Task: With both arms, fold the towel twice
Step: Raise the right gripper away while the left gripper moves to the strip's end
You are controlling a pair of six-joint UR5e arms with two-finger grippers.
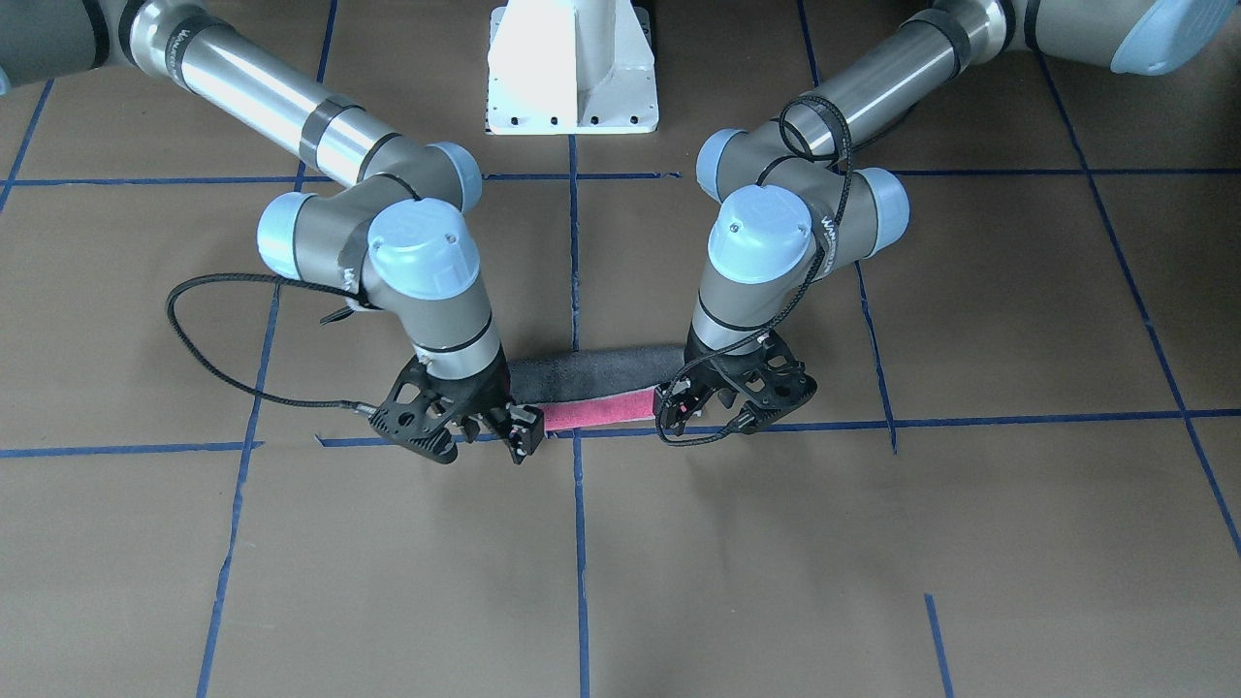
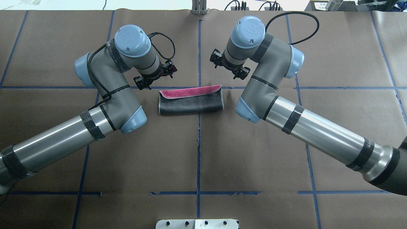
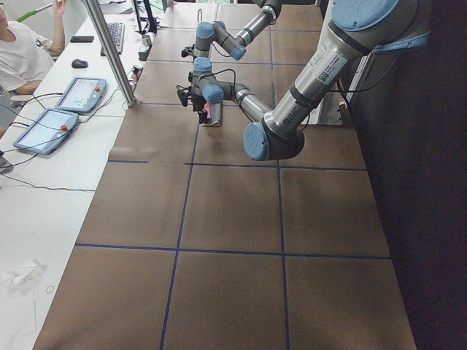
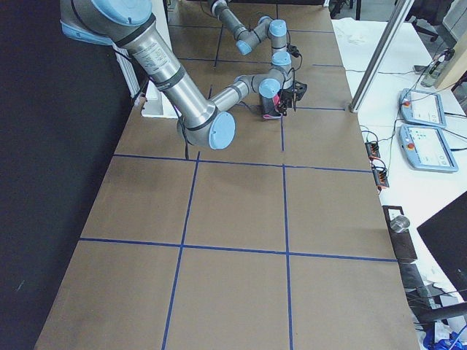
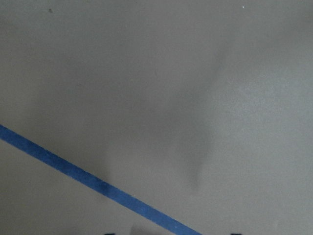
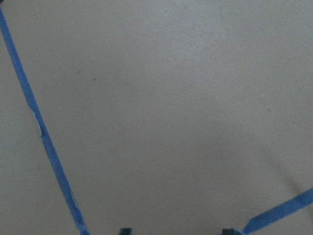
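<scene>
Brown paper table (image 2: 254, 152): folded towel (image 2: 190, 102) between left gripper (image 1: 679, 412), right gripper (image 1: 519, 431); both spread apart, empty.

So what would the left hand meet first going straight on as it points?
The left hand would likely meet bare table paper by the blue tape line; no towel in its wrist view.

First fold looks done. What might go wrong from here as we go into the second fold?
1. The towel lies bulged rather than flat, and its grey top layer stops short, leaving a pink strip showing. A second fold may come out skewed.
2. Neither wrist view shows the towel, so regrasping would be partly blind.
3. The left gripper and right gripper sit close together at its ends and might clash.
</scene>
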